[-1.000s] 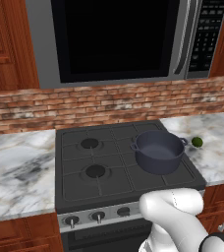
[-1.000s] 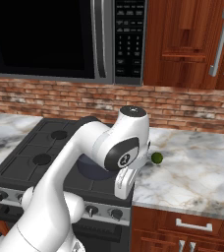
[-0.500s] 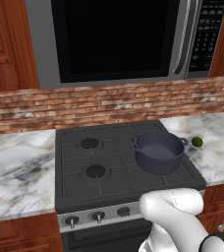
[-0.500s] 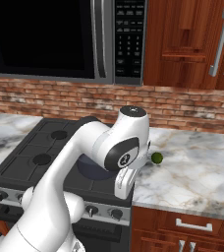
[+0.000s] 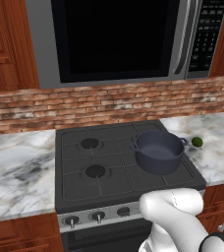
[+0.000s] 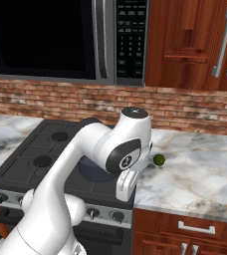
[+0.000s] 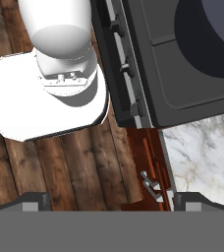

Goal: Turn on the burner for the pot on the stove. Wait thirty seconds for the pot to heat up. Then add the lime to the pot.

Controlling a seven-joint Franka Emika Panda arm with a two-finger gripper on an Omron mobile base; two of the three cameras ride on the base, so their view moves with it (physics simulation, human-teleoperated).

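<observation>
The dark blue-grey pot stands on the right front burner of the stove, lidless and empty. In the right base view my arm hides most of the pot. The lime lies on the marble counter just right of the stove, where it shows as a small green lime. My gripper hangs pointing down off the stove's front right corner, above the floor. In the hand view the gripper is open and empty, with the stove knobs and the pot ahead of it.
A microwave hangs over the stove, and the brick wall runs behind it. Marble counters flank the stove on both sides. Wooden cabinets and drawers with metal handles stand below the right counter. My base stands on the wooden floor.
</observation>
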